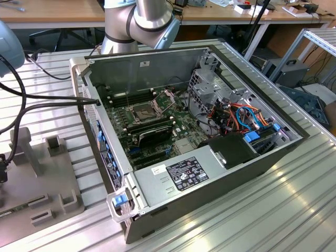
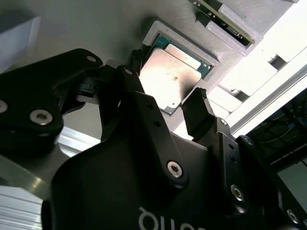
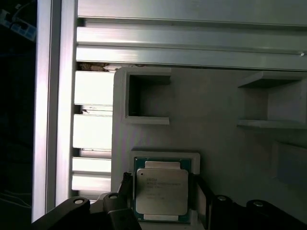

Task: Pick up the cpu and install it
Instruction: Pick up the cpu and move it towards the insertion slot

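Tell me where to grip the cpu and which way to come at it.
Grip the cpu by two opposite side edges, coming straight down onto its face. It lies flat in a shallow recess of the grey holder, so a top approach seems best; the tool sits lined up over it.

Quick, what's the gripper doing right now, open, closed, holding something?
Gripper: set around the cpu, which lies in the grey holder; whether it is open or clamped cannot be told.

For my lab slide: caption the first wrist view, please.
Tool down at the cpu, which lies silvery face up in the recess of a grey holder.
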Controlling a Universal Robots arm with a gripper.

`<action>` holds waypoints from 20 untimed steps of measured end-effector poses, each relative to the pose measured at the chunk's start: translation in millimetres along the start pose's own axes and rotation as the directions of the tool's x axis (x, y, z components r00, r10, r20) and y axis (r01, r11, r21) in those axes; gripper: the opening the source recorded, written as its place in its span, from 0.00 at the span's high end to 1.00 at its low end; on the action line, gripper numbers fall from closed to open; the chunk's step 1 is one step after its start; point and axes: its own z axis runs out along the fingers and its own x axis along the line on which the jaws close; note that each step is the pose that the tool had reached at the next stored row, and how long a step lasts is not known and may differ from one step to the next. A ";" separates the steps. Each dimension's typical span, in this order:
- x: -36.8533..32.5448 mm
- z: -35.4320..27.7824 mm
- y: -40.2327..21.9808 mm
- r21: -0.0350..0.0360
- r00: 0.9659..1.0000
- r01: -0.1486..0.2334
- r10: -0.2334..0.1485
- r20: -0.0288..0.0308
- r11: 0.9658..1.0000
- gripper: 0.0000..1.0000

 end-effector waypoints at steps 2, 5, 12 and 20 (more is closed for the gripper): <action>0.0 0.0 0.0 0.000 1.000 0.009 -0.009 0.000 1.000 0.38; 0.0 0.1 0.0 0.001 1.000 0.018 -0.018 0.000 1.000 0.38; 0.0 1.3 0.0 0.002 0.999 0.040 -0.040 0.000 0.999 0.38; 0.0 1.8 0.1 0.001 1.000 0.025 -0.025 0.000 1.000 0.38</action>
